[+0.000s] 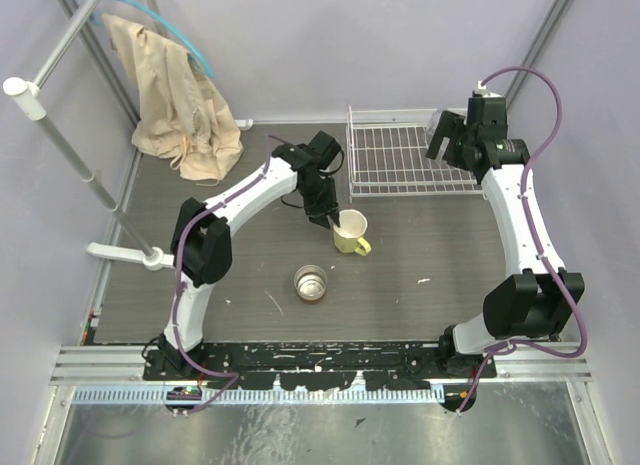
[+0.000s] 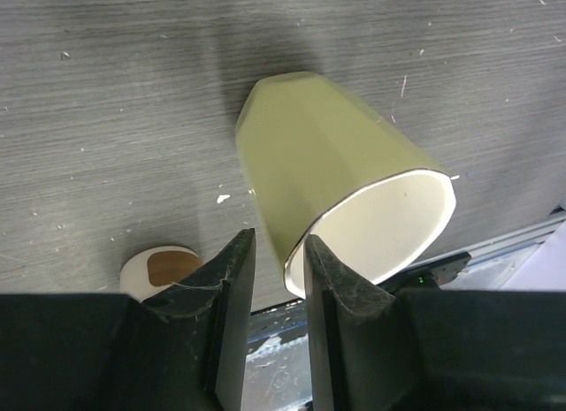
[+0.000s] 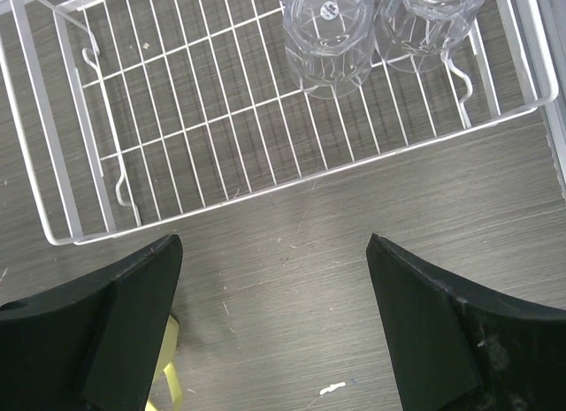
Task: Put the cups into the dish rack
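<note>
A pale yellow mug point(image 1: 350, 231) point(image 2: 327, 163) stands on the dark table just in front of the white wire dish rack point(image 1: 400, 155) point(image 3: 177, 119). My left gripper point(image 1: 328, 222) point(image 2: 279, 270) straddles the mug's rim with narrowed jaws. One finger is inside the mug, and the other finger point(image 2: 232, 278) is outside, a small gap away from the wall. A round metallic-brown cup point(image 1: 311, 283) point(image 2: 161, 268) sits nearer the arms. Two clear tumblers point(image 3: 329, 31) point(image 3: 433, 18) stand in the rack. My right gripper point(image 1: 447, 145) point(image 3: 274, 296) hangs open by the rack's front edge, holding nothing.
A beige cloth point(image 1: 180, 95) hangs at the back left beside a slanted metal pole point(image 1: 70, 145). The mug's handle point(image 3: 168, 380) shows at the lower left of the right wrist view. A metal rail point(image 1: 320, 360) runs along the table's near edge.
</note>
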Tool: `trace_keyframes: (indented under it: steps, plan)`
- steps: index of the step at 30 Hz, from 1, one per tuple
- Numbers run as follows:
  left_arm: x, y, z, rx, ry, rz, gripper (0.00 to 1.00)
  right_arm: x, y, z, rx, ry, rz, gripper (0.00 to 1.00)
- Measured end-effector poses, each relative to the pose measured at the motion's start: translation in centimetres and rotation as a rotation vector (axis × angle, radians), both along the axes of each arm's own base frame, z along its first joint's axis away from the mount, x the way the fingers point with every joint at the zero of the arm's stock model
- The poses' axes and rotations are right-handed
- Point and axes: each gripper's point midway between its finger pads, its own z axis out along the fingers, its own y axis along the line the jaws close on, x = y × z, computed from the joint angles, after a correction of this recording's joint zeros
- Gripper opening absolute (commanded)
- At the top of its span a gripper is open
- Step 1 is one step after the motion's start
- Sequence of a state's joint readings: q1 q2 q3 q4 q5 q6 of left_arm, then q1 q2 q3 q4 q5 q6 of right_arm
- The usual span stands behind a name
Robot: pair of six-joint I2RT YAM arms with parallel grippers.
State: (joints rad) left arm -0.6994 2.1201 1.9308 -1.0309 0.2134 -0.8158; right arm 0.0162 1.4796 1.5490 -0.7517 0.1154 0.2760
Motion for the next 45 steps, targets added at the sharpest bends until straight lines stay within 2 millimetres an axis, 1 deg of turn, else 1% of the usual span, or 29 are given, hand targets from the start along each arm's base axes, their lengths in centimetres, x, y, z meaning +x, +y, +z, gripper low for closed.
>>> trace_keyframes:
  steps: [7,9,12,13,15,21,23,25,27,29,30,31,32,34,35,38,40,42,45]
  plan:
    - [-0.1,-0.1,-1.1,0.029,0.003,-0.008,0.27,-0.2,0.1,-0.9,0.003,0.017,0.004,0.92]
    - [-0.1,-0.1,-1.2,0.033,-0.001,-0.009,0.21,-0.1,0.1,-0.8,0.003,0.015,0.005,0.92]
    - [-0.2,0.0,-1.2,0.045,-0.005,-0.014,0.03,0.0,0.1,-0.7,0.005,0.009,0.007,0.92]
    - [-0.2,0.2,-1.3,0.055,-0.009,-0.016,0.0,0.0,0.2,-0.7,0.006,0.008,0.008,0.92]
    - [-0.2,0.4,-1.8,0.068,-0.004,-0.02,0.0,0.1,0.2,-0.7,0.008,0.006,0.01,0.92]
    - [-0.1,0.5,-1.7,0.067,-0.021,-0.05,0.0,0.0,0.7,-0.6,0.024,0.009,0.032,0.92]
    - [-0.3,0.9,-1.5,0.057,-0.034,-0.062,0.0,-0.1,1.1,-0.4,0.038,0.015,0.049,0.92]
    - [-0.7,1.8,-1.2,0.035,-0.037,-0.061,0.0,-0.2,1.7,0.2,0.061,0.02,0.076,0.91]
    - [-0.9,3.4,-0.1,0.001,-0.045,-0.039,0.0,-0.1,2.6,0.9,0.1,0.016,0.107,0.9]
    - [-0.2,4.8,1.6,-0.046,-0.077,-0.01,0.0,-0.3,3.8,1.4,0.151,0.013,0.143,0.88]
    - [0.8,5.7,3.2,-0.086,-0.12,0.011,0.0,-0.5,4.7,1.8,0.197,0.013,0.168,0.87]
    - [1.5,6.0,4.4,-0.117,-0.157,0.022,0.0,-0.6,5.3,1.9,0.231,0.016,0.186,0.87]
    - [2.7,6.4,5.9,-0.158,-0.21,0.038,0.0,-0.9,6.5,2.2,0.292,0.021,0.214,0.86]
    - [4.4,6.8,8.4,-0.225,-0.296,0.056,0.0,-1.4,8.1,2.5,0.385,0.035,0.255,0.85]
    - [5.2,6.7,9.8,-0.267,-0.342,0.059,0.0,-1.7,8.9,2.6,0.431,0.045,0.274,0.85]
    - [6.5,5.8,12.4,-0.375,-0.428,0.045,0.0,-2.6,11.3,3.0,0.58,0.074,0.336,0.8]
    - [6.9,4.9,13.2,-0.442,-0.46,0.026,0.0,-3.3,12.8,3.1,0.682,0.099,0.375,0.77]
    - [7.1,4.4,13.6,-0.489,-0.475,0.012,0.0,-4.0,14.3,3.2,0.806,0.116,0.409,0.75]
    - [7.2,3.5,14.3,-0.556,-0.496,-0.019,0.0,-5.6,16.0,2.8,0.964,0.17,0.435,0.72]
